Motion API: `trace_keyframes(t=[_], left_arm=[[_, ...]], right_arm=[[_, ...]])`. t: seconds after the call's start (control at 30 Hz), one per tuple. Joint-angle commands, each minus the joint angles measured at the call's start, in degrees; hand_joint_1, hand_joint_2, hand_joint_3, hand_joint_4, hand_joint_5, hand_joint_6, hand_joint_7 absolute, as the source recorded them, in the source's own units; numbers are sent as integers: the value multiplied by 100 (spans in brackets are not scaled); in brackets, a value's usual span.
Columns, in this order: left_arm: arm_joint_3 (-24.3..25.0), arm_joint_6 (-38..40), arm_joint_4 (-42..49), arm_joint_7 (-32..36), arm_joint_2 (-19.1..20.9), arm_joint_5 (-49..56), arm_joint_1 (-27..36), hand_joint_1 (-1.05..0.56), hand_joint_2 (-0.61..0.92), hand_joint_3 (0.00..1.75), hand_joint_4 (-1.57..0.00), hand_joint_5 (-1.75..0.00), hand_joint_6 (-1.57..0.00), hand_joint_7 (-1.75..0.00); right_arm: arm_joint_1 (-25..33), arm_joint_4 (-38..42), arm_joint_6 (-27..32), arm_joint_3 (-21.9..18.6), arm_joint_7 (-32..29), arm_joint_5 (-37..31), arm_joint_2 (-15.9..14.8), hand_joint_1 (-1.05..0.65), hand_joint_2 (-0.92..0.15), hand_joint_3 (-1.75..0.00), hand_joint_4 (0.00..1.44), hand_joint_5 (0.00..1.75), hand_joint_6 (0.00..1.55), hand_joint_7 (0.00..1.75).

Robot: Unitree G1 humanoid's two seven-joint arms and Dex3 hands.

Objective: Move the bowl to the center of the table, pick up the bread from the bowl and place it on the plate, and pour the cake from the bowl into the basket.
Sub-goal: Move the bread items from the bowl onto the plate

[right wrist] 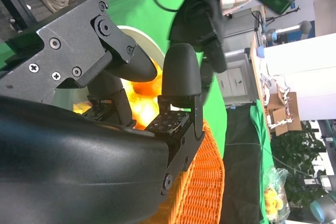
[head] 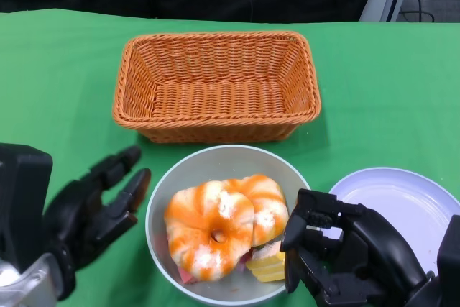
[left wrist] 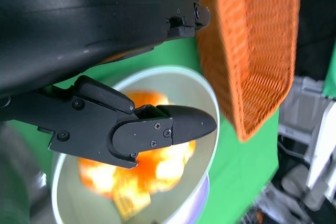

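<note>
A: So, the head view first. Where is the bowl [head: 228, 224]?

B: It sits near the middle of the green table [head: 65, 70], just in front of the basket [head: 215, 84] and to the left of the plate [head: 402, 203]. That placing looks done, or close to it.

A: And what is in it?

B: The bread [head: 223, 224], orange-glazed rings, fills most of it. A yellow piece I take for the cake [head: 267, 267] shows at the near right, under the bread. The basket and the plate hold nothing.

A: The hands?

B: The left hand [head: 97, 210] is just left of the bowl, fingers spread, holding nothing. The right hand [head: 341, 253] hangs at the bowl's right rim, between bowl and plate, fingers curled down. I see nothing held in it.

A: Does the right wrist view settle that?

B: Partly. Two fingers [right wrist: 181, 77] stand apart with the bread [right wrist: 142, 106] glowing beyond the gap. They seem not to touch it, though the glare makes that hard to judge.

A: And the left wrist view?

B: One finger [left wrist: 173, 127] reaches over the bowl's rim [left wrist: 210, 98], above the bread [left wrist: 131, 174]. It grips nothing. The basket [left wrist: 252, 45] lies beyond.

A: So what is left?

B: I judge the bread still has to go to the plate, and the cake has not been poured.
</note>
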Motion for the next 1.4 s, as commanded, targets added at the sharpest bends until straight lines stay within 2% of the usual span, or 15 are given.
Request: trace_keyframes(t=[0.03,0.23,0.37,0.47,0.53,0.6,0.63,0.7,0.73,0.8,0.83,0.93,1.13,1.23,1.4], left_arm=[[93,-328,61,45,130,215,-19,-67,92,47,-11,-5,-11,-4],[417,-481,98,-55,158,77,-92,-66,92,42,-12,-4,-14,-3],[450,-1313,291,8,92,392,-32,-62,92,33,-19,-7,-21,-4],[413,-2692,771,94,-84,820,23,-40,92,19,-46,-16,-45,-9],[363,-3666,1200,160,-140,1171,24,-25,92,15,-78,-19,-77,-10],[351,-4456,1694,217,-152,1435,-55,-22,92,14,-85,-18,-85,-8],[339,-4927,2021,283,-141,1612,-124,-16,92,19,-100,-25,-98,-14],[297,-5798,2625,425,-33,2003,-284,-13,92,24,-103,-45,-108,-21],[293,-6111,2856,435,11,2090,-358,-14,92,27,-93,-76,-106,-36],[310,-6692,3317,413,80,2163,-531,-14,92,30,-85,-102,-97,-62],[315,-6914,3508,412,101,2184,-603,-14,92,31,-85,-112,-91,-77],[300,-7254,3852,403,144,2192,-732,-14,92,30,-86,-120,-87,-90],[237,-7555,4183,443,99,2225,-831,-15,92,30,-84,-122,-84,-95],[244,-7584,4298,509,44,2219,-878,-14,92,31,-83,-124,-83,-96],[253,-7595,4449,651,-9,2239,-939,-14,92,32,-80,-128,-82,-99]], right_arm=[[44,-48,-145,-91,-11,-15,-66,-8,-51,-128,71,172,68,144],[75,-11,-219,-98,-32,-64,-79,-10,-49,-128,69,170,68,144],[113,36,-361,-126,-17,-64,-82,-11,-49,-127,69,170,68,145],[152,45,-519,-176,-26,-100,-115,-11,-49,-127,71,169,68,144],[171,22,-568,-212,-46,-134,-142,-12,-52,-121,72,163,69,139],[204,-73,-628,-258,-125,-239,-170,-12,-53,-118,72,162,70,137],[242,-173,-694,-307,-195,-336,-194,-14,-56,-106,69,155,69,126],[307,-400,-827,-396,-338,-538,-236,-14,-58,-94,66,146,67,113],[326,-472,-892,-424,-367,-586,-253,-13,-58,-89,65,139,65,104],[344,-611,-1092,-469,-396,-698,-305,-15,-63,-77,63,131,65,90],[347,-658,-1209,-487,-395,-759,-342,-21,-75,-50,62,122,66,76],[328,-751,-1690,-483,-499,-1283,-495,-31,-90,-14,62,110,68,60],[208,-1246,-2180,-210,-910,-2918,-652,-50,-92,-2,70,88,78,28],[-12,-1670,-1929,2,-926,-3833,-674,-59,-92,-1,69,65,80,7],[-447,-2173,-1044,448,-601,-5216,-556,-73,-92,-4,68,52,71,1]])
